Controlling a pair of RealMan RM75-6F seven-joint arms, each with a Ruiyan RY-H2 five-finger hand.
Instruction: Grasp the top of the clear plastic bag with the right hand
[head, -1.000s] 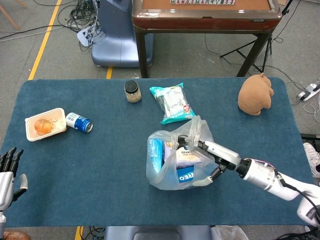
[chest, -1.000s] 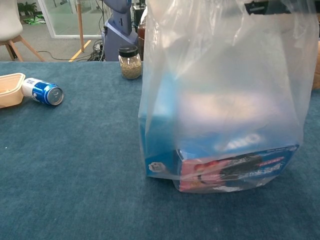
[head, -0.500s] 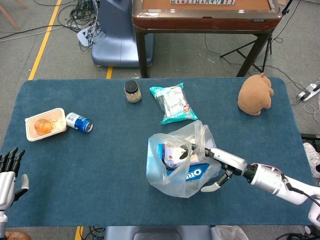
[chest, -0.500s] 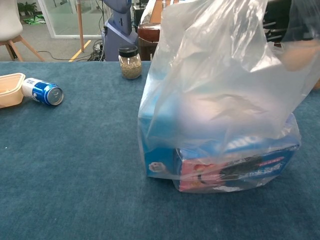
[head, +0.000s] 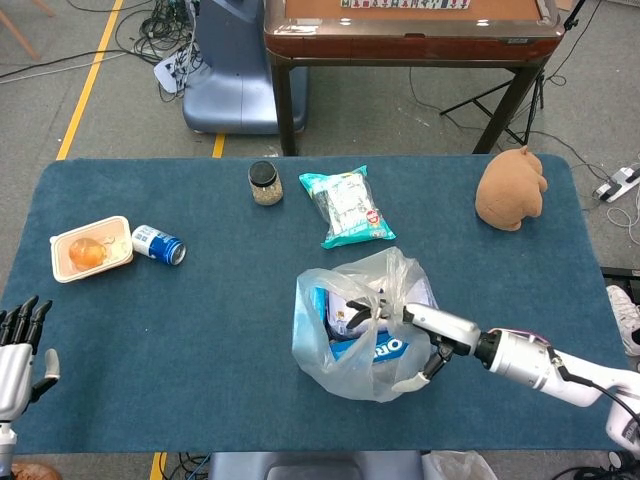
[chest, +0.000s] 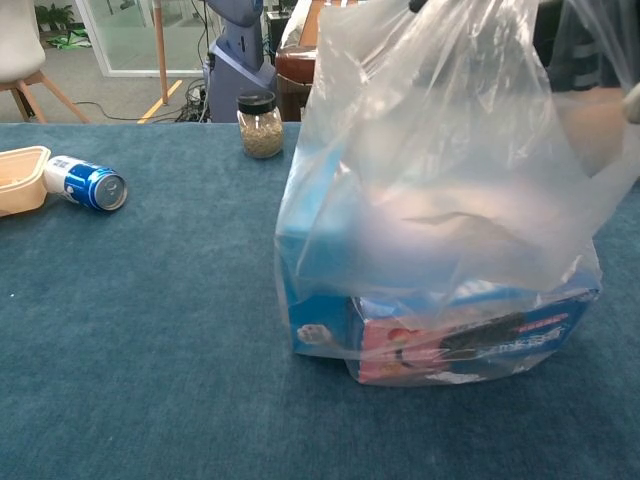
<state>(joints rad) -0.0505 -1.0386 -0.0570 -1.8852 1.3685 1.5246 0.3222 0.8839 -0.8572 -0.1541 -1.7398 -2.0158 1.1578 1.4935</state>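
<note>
Head view. The clear plastic bag stands on the blue desk, near the front edge and right of centre, holding boxed snacks, one with Oreo lettering. The right robot hand reaches in from the right and sits at the bag's gathered top, dark fingertips pushed into the film. Whether the fingers have actually clamped on the plastic cannot be told from here. The left robot hand hangs at the near left corner, fingers apart and empty. Farther off lie a teal snack packet, a lidded jar, a blue can on its side, a food tray and a brown plush toy.

Chest view. The bag fills the right half of the frame, its film rising past the top edge; the boxes rest on the desk. The hand itself is not clearly distinguishable behind the plastic.

Assessment. The step in hand is securing the top. It is best done by gathering several folds of film together between thumb and fingers, above the boxes, since a single thin layer would likely slip. Closing slowly should avoid tipping the bag.
</note>
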